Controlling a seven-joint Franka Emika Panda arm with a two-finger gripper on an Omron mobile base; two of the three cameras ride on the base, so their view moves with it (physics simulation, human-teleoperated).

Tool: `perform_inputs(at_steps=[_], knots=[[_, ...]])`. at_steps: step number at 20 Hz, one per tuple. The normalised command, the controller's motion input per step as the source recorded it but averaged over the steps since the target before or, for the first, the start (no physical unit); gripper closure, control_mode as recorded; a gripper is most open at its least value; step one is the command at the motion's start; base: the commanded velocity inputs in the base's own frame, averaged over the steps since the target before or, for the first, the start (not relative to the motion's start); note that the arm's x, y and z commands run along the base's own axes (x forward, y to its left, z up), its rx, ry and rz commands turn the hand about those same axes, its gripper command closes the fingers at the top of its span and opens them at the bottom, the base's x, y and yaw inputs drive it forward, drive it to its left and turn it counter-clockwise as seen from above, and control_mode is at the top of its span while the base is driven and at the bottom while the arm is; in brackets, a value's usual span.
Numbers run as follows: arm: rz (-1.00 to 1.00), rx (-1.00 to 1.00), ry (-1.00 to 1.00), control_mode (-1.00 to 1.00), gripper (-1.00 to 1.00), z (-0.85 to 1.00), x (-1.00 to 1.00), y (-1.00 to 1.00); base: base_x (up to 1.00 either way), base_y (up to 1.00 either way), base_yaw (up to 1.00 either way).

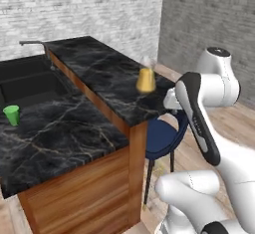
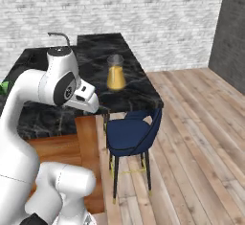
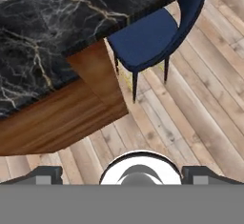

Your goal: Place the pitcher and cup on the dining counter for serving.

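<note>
Spread, empty fingers (image 3: 122, 174) hung beside the chair (image 3: 147, 39); pitcher (image 1: 146, 80) already served, so the cup (image 1: 12, 114) beyond needed fetching next.

Inventory by count:

- One pitcher (image 1: 146, 80), amber-yellow, on the dining counter (image 1: 107, 73).
- One cup (image 1: 12, 115), green, on the lower worktop (image 1: 60, 133) at far left.
- Two marble surfaces: one raised, one lower.
- Two sink basins (image 1: 27, 82).
- One faucet (image 1: 36, 44).
- One blue chair (image 2: 131, 135), right of the counter.
- One robot arm (image 1: 209, 113).
</note>
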Motion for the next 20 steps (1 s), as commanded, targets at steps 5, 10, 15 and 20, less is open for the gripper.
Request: perform_inputs(at_steps=[5,10,15,20], knots=[[0.00,0.00,0.00,1.00,-1.00,0.00,0.00,0.00,-0.78,0.79,0.00],[0.00,0.00,0.00,1.00,-1.00,0.00,0.00,0.00,-0.41,1.00,0.00],[0.00,0.00,0.00,1.00,-1.00,0.00,0.00,0.00,-0.07,1.00,-0.01],[0.00,0.00,0.00,1.00,-1.00,0.00,0.00,0.00,0.14,1.00,-0.18]])
